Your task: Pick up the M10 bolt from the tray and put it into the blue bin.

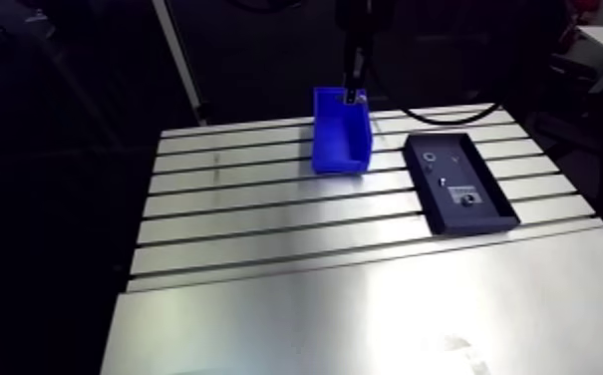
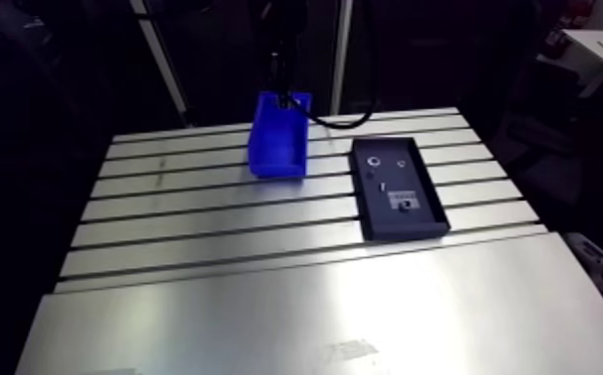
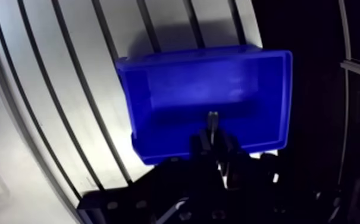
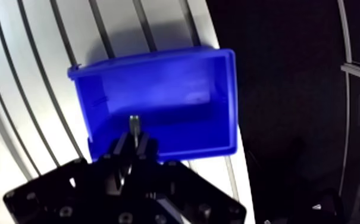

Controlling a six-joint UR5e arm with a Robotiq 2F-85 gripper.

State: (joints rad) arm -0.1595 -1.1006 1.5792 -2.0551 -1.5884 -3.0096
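Observation:
The blue bin [image 1: 341, 140] stands on the slotted table near its far edge, left of the dark tray [image 1: 458, 182]. My gripper [image 3: 213, 136] hangs over the bin's far end. In the wrist view its two fingers are pressed together on a small grey bolt [image 3: 213, 119], whose tip sticks out over the bin's open inside [image 4: 158, 95]. The bin's floor looks bare under the bolt. In the arm view the gripper [image 1: 353, 96] is dark and small above the bin's rear wall.
The dark tray holds a few small metal parts [image 2: 405, 203], among them a ring [image 1: 430, 157]. The slotted table [image 1: 265, 214] stretches to the left and front, with a smooth plate [image 1: 365, 319] nearest the camera. The table's far edge lies just behind the bin.

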